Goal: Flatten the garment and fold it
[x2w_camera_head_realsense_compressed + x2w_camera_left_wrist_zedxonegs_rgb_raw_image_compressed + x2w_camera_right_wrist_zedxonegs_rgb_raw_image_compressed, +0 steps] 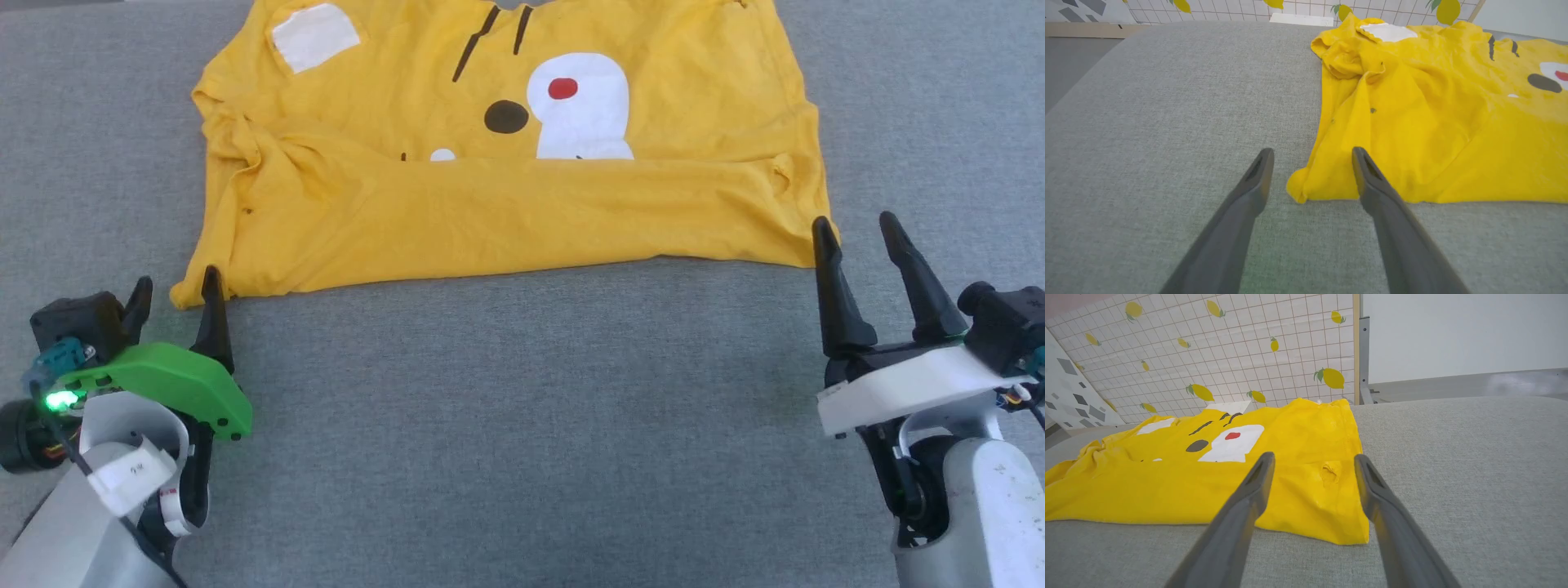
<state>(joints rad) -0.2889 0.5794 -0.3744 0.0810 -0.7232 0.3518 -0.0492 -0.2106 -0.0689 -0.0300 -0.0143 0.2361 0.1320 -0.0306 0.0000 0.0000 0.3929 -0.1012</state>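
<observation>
Yellow cotton, soft, light and floppy: the shirt point(506, 220) would likely bunch if dragged. Left jaws and right jaws gape wide, empty, each beside a near corner, the likeliest pinch points.

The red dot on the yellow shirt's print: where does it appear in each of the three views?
Head view: the red dot is upper centre, on the white patch.
Left wrist view: the red dot is at the right edge, partly cut off.
Right wrist view: the red dot is left of centre, near mid-height.
Shared landmark: the black oval spot beside the white patch.
</observation>
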